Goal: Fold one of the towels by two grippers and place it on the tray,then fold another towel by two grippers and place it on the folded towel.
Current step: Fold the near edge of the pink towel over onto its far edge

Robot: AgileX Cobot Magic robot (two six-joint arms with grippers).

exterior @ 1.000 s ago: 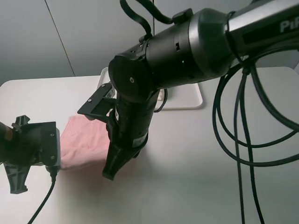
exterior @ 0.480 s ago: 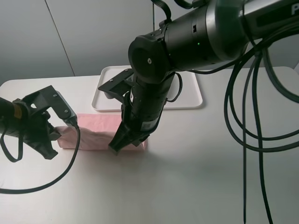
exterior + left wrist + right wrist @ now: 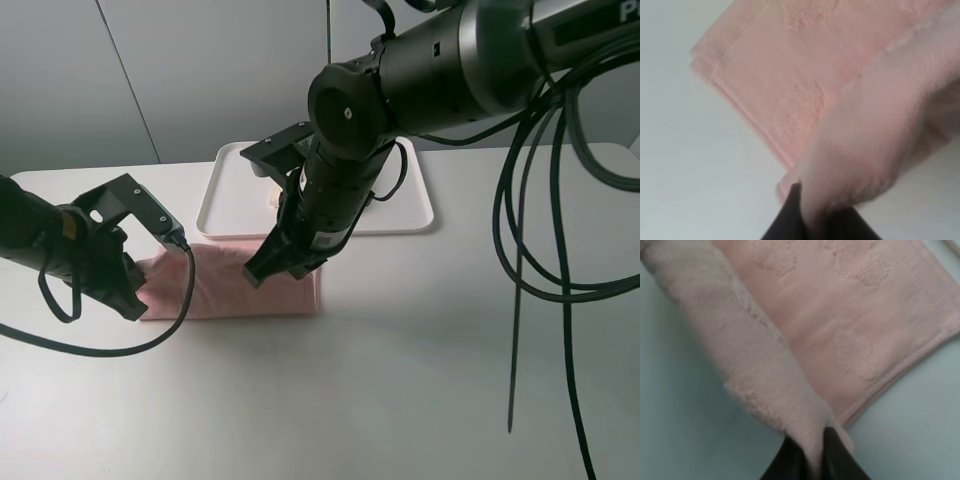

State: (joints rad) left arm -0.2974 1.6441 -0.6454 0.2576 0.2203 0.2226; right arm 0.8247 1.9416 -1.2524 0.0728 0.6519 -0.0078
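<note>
A pink towel (image 3: 225,285) lies on the white table just in front of the white tray (image 3: 410,215). My left gripper (image 3: 133,298) is shut on the towel's left end. My right gripper (image 3: 258,274) is shut on its edge near the right end. In the left wrist view the fingers pinch a raised fold of the towel (image 3: 790,75) over a flat layer. The right wrist view shows the same, a lifted flap above the flat towel (image 3: 850,315). A pale bit (image 3: 272,200) shows on the tray behind my right arm; I cannot tell what it is.
The right arm and its black cables (image 3: 530,250) hang over the tray and the table's right half. The left arm's cable (image 3: 110,350) loops onto the table in front of the towel. A grey wall stands behind the table.
Both grippers have carried the towel's near edge away from the table front toward the tray, folding it over itself. The towel now lies as a narrower strip closer to the tray.
</note>
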